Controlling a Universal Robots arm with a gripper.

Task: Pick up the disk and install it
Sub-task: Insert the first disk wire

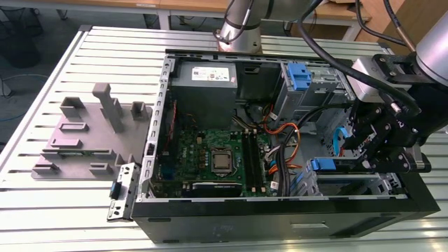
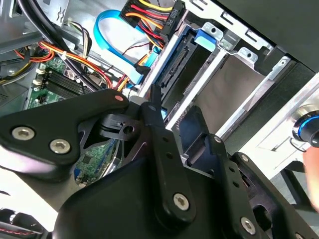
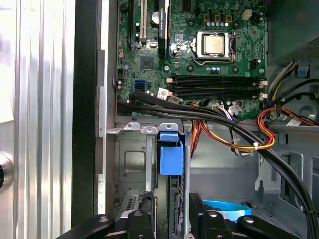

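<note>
The disk (image 3: 172, 160) stands on edge in the metal drive cage (image 3: 130, 164) at the case's front corner, its blue carrier tab toward the motherboard. In the second wrist view the disk (image 2: 175, 63) shows its connector edge and blue rail, lying in the bay's slot. My gripper (image 3: 172, 203) straddles the disk, one black finger on each flat side, and is part open. In the exterior view the gripper (image 1: 365, 157) hangs over the cage at the exterior view's right, with the disk's blue tab (image 1: 322, 164) just beside it.
Orange, yellow and black cables (image 3: 239, 137) run close past the cage. The motherboard (image 1: 210, 152) fills the case floor, with a grey power-supply box (image 1: 210, 89) and a bare blue bracket (image 1: 297, 76) behind. A grey fixture (image 1: 84, 136) lies on the slatted table outside the case.
</note>
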